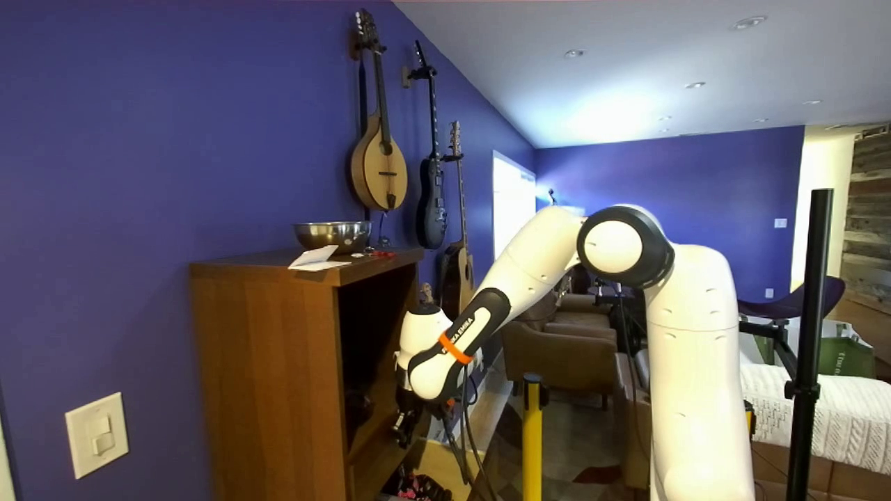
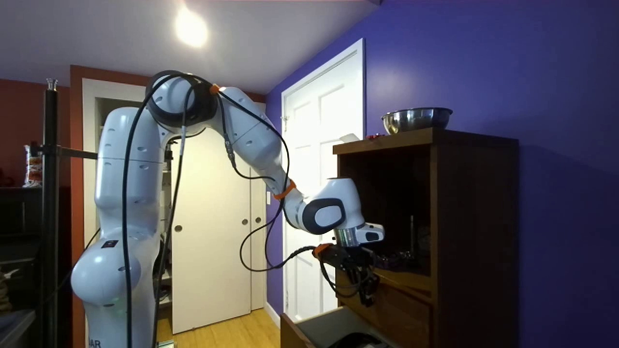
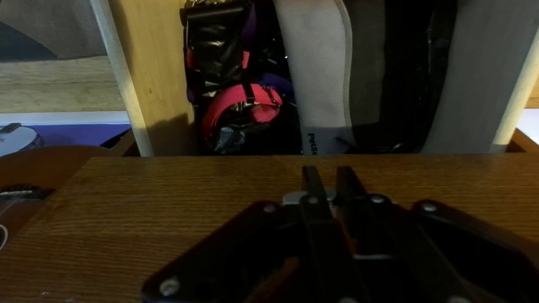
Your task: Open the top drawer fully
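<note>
Apparently, the top drawer (image 2: 404,315) is closed in the cabinet (image 2: 476,232), so all opening is left; before the cabinet, whether my tool (image 3: 328,173) pinches anything, I cannot tell.

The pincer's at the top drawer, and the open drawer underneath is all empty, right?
It isn't empty: the wrist view shows a pink strap in the open drawer. The rest is right: the pincer is at the top drawer, with the open drawer underneath.
</note>
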Action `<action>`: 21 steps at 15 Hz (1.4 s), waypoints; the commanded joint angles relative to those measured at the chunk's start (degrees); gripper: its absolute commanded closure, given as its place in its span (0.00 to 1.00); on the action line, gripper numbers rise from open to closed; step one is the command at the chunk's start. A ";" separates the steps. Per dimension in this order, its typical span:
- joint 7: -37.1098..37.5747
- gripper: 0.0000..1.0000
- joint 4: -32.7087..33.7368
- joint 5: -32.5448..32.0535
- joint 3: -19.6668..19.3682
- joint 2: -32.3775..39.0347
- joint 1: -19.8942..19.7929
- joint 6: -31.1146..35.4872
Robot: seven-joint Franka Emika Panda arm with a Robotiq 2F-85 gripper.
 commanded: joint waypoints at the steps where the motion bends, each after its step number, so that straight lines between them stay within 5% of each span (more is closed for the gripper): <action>1: -0.28 0.56 1.14 1.90 0.71 1.25 -0.29 1.16; 2: -0.15 0.51 1.02 1.81 0.71 1.22 -0.26 1.48; 5: 0.15 0.86 1.22 1.69 0.72 1.49 -0.29 2.08; 9: 0.32 1.00 1.29 1.38 0.63 1.46 -0.32 1.78; 16: 4.43 0.96 -5.24 -10.73 -0.42 -8.92 -0.68 -15.94; 17: 3.91 0.90 -6.35 -10.54 -0.13 -10.76 -0.79 -19.42; 18: 3.19 0.61 -7.54 -10.44 0.01 -12.74 -0.95 -22.22; 21: 5.39 0.47 -11.50 -11.73 -0.21 -19.95 -2.57 -25.36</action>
